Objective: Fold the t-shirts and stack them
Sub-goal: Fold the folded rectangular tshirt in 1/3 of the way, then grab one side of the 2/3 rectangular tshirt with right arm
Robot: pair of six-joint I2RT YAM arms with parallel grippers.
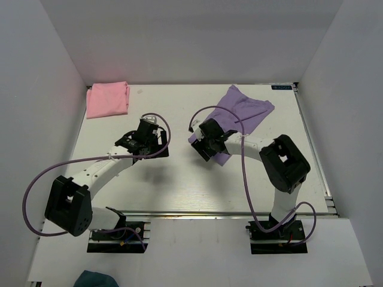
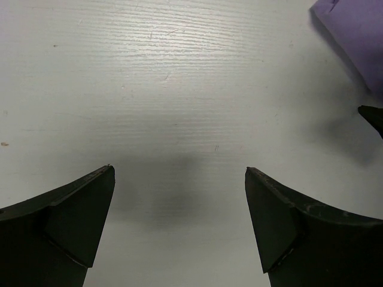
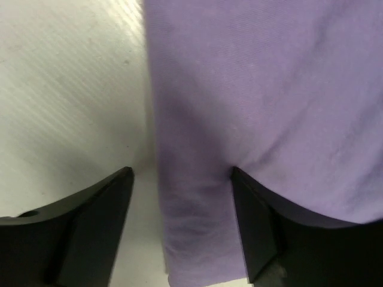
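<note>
The lavender-purple t-shirt [image 1: 245, 110] lies crumpled on the white table at the back right. In the right wrist view its folded edge [image 3: 251, 107] fills most of the picture. My right gripper [image 1: 203, 145] is open, low over the shirt's near-left edge; its jaws [image 3: 181, 173] straddle that edge, the right finger pressing into the cloth. The light pink t-shirt [image 1: 108, 98] lies folded at the back left corner. My left gripper [image 1: 142, 142] is open and empty over bare table [image 2: 179, 170]. A corner of the purple shirt [image 2: 356, 30] shows in the left wrist view.
White walls enclose the table on three sides. A metal rail [image 1: 314, 149] runs along the table's right edge. Purple cables [image 1: 242, 161] loop over both arms. A dark teal cloth [image 1: 96, 280] lies below the table's front edge.
</note>
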